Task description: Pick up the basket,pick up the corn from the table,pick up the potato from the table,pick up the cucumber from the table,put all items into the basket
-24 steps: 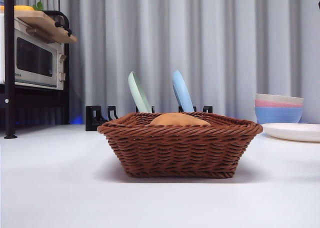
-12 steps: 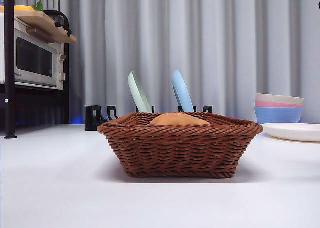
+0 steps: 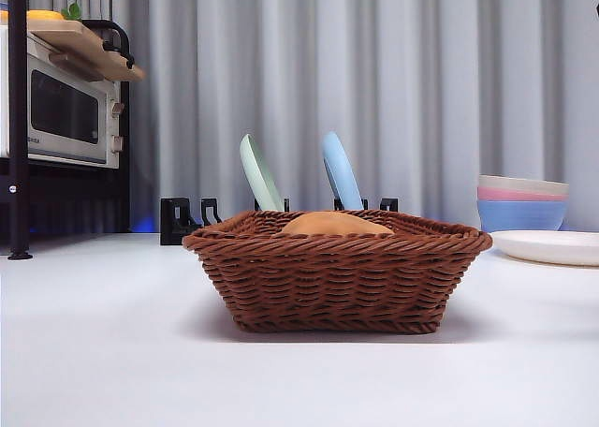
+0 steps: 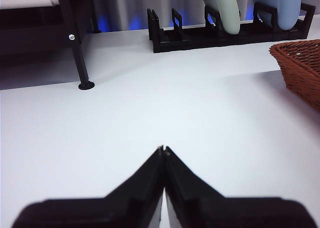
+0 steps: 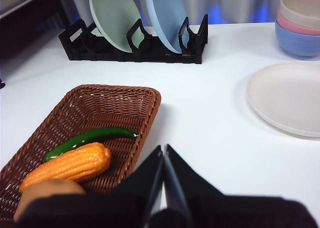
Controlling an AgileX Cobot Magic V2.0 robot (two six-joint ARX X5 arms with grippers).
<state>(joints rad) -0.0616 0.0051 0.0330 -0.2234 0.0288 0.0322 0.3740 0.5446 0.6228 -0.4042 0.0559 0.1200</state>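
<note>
Both hands [image 4: 163,150] [image 5: 163,149] closed, empty, brown wicker basket [image 5: 145,100] holding corn [image 5: 70,165], potato [image 5: 47,190], cucumber [image 5: 90,138]

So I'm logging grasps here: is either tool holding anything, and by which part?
Nothing is held. The left tool and right tool are both shut on nothing; the corn lies in the basket.

Brown woven basket [image 3: 337,282], orange-yellow corn [image 5: 67,166]
</note>
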